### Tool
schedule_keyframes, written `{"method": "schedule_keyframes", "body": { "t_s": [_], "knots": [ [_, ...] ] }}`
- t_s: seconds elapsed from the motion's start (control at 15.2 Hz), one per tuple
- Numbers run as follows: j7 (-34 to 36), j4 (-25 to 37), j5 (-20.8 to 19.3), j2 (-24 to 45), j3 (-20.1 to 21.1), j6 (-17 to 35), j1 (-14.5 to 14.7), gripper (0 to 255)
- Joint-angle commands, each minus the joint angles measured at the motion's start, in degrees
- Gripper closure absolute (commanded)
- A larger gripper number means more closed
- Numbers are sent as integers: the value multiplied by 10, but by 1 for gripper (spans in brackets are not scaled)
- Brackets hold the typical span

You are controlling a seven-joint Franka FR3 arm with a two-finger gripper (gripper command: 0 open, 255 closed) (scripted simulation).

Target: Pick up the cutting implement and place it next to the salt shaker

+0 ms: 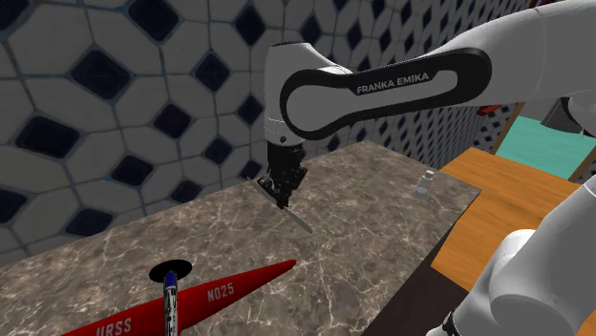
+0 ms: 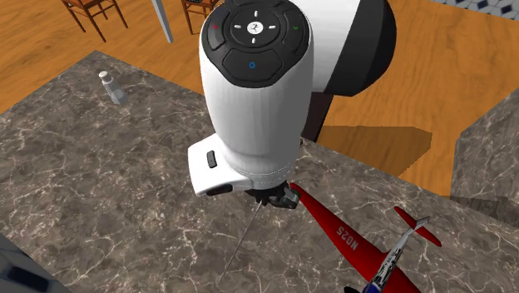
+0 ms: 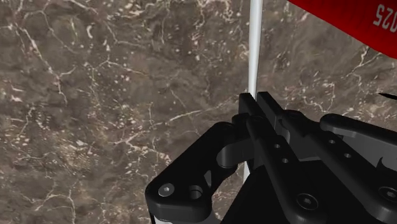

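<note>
closest to my wrist camera, the all-black two-finger gripper [image 3: 254, 107] is clamped on a thin, pale grey knife [image 3: 255, 51]. the fingers [image 3: 275, 118] meet on either side of it and its narrow blade runs straight out beyond them. in the shoulder view the gripper [image 1: 284, 199] points down at the worktop with the knife [image 1: 298, 221] slanting out below it. in the second exterior view the blade [image 2: 241, 241] angles away from the gripper [image 2: 270, 200] towards the picture's lower edge. i cannot tell whether the tip touches the surface.

under it all lies the dark brown marble worktop with white veins [image 3: 95, 95] [image 1: 363, 239] [image 2: 100, 191]. near the knife lies a red toy aeroplane with white lettering [image 3: 350, 19] [image 1: 215, 291] [image 2: 337, 229], one wing tip reaching close to the gripper.

further off, a small clear salt shaker with a pale cap [image 1: 424, 181] [image 2: 111, 88] stands upright by the worktop's edge, well apart from the knife.

beyond the worktop is an orange-brown wooden floor [image 2: 416, 67] [image 1: 516, 191] with wooden chairs [image 2: 91, 12] on it. in the shoulder view a wall of pale tiles with dark blue diamonds [image 1: 95, 95] rises behind.
</note>
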Motion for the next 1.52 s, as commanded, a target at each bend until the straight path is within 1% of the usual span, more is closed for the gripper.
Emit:
{"method": "schedule_keyframes", "body": {
  "t_s": [0.0, 0.53, 0.99, 1.45],
  "knots": [
    [0, 13, 1, -3, -1, -17, 0, 255],
    [0, 68, 1, -9, -3, -77, -1, 255],
    [-102, -18, 9, -93, -66, -77, -35, 255],
    [-201, -73, -9, -148, -135, -82, -69, 255]
  ]
}}
